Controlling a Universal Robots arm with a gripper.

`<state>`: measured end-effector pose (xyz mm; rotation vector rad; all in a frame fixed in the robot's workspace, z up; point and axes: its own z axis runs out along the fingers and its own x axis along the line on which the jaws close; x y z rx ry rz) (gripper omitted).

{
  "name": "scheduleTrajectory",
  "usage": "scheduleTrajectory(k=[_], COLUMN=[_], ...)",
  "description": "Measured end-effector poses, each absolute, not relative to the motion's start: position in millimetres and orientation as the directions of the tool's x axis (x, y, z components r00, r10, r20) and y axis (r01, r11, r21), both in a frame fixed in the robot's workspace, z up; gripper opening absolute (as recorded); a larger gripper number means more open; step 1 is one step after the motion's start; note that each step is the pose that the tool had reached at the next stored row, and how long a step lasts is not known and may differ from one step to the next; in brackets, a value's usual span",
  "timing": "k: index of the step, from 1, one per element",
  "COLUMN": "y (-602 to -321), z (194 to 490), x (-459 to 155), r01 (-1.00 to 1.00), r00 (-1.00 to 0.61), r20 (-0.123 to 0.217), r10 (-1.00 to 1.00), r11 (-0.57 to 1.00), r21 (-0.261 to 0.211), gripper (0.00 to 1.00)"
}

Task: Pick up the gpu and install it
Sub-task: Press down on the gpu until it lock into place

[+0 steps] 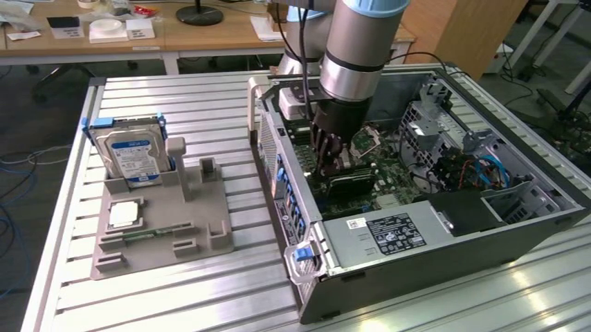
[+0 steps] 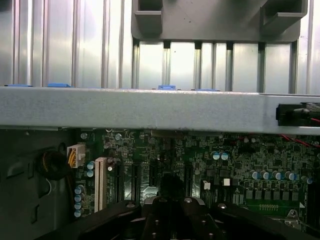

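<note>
The arm (image 1: 356, 48) comes down from the top centre of the exterior view, wrist pointing almost straight down. Its dark hand (image 1: 334, 162) sits at mid-frame, the fingers (image 2: 165, 212) drawn together at the wrist view's lower centre.

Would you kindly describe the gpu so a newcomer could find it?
Start at the open computer case lying on the slatted table. Inside it, directly under the gripper, the gpu stands on the motherboard: a dark flat card edge-on, unlike the labelled silver power supply beside it.
</note>
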<state>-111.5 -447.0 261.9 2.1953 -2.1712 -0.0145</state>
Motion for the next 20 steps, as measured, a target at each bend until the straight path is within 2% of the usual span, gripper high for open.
scheduleTrajectory(k=[20], y=[-447], z=[270], x=[-111], r01=[-0.999], r00=[0.012], r20=[0.030], r10=[-0.999], r11=[-0.010], r21=[0.044], gripper=[0.11])
